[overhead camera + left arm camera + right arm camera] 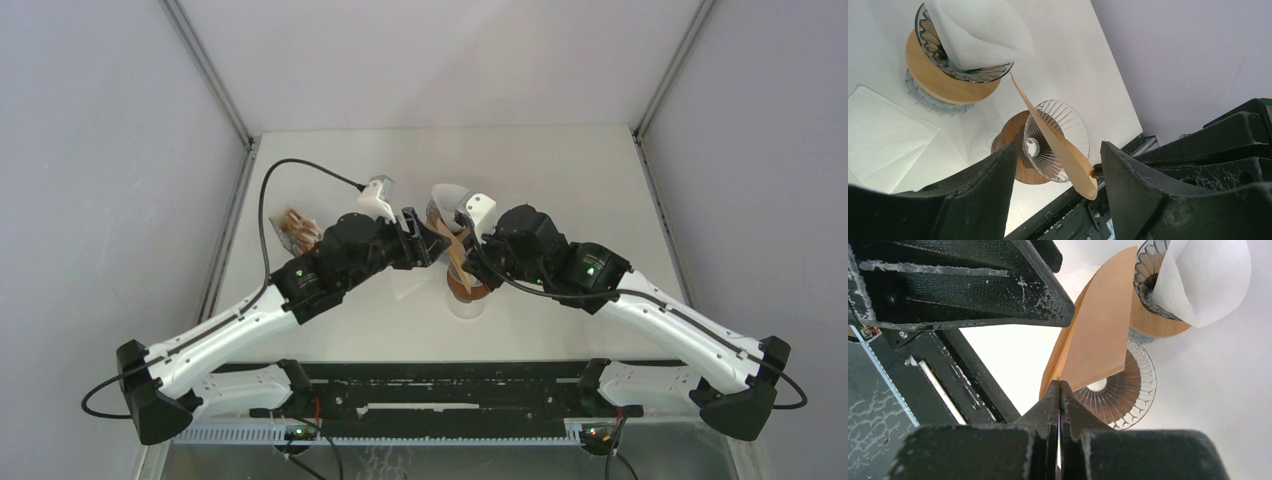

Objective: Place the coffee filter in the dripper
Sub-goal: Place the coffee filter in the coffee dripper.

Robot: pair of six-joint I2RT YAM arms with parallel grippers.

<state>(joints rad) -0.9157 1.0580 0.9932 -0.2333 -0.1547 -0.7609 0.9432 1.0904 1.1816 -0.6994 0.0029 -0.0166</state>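
A tan paper coffee filter (pixel 1098 335) hangs tilted over the ribbed glass dripper (pixel 1130 392), which stands on a dark wooden ring. My right gripper (pixel 1059 386) is shut on the filter's lower corner. In the left wrist view the filter (pixel 1058 145) shows nearly edge on, above the dripper (pixel 1070 125). It lies between the spread fingers of my left gripper (pixel 1057 155), which is open and touches nothing. From above, both grippers meet over the dripper (pixel 468 290), left gripper (pixel 425 246) facing right gripper (pixel 466 250), the filter (pixel 455 258) between them.
A second dripper on a light wooden ring (pixel 943 80) holds a white filter (pixel 980 30) just behind. A flat white sheet (pixel 883 135) lies on the table beside it. A small brownish packet (pixel 297 228) sits at the left. Walls close in the table's sides.
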